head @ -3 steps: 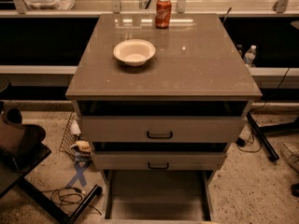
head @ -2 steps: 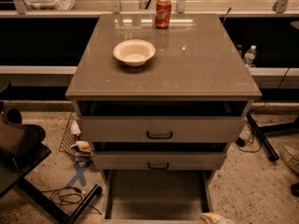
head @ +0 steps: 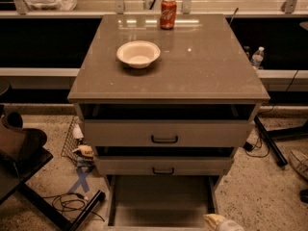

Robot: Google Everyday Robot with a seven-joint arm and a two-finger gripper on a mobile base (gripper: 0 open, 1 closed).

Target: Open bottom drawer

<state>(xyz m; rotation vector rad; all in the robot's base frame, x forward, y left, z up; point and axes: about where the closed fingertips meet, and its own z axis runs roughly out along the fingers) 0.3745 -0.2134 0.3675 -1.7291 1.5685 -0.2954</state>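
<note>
The grey-beige cabinet (head: 168, 88) has three drawers. The bottom drawer (head: 161, 196) stands pulled far out toward the camera, showing its plain flat grey inside; its front panel and handle lie below the frame's edge. Above it are the middle drawer (head: 163, 165) and the top drawer (head: 166, 134), each with a black bar handle and each pulled out a little. My gripper (head: 219, 222) shows only as a pale tip at the bottom edge, over the bottom drawer's right front corner.
A white bowl (head: 138, 54) and a red soda can (head: 168, 13) stand on the cabinet top. On the floor, a black stand (head: 29, 177) and cables (head: 72, 203) lie at left. A black bar (head: 269, 141) and a shoe (head: 299, 162) lie at right.
The pale gripper tip has come into view at the bottom edge, right of centre. The drawers, bowl and can have not moved.
</note>
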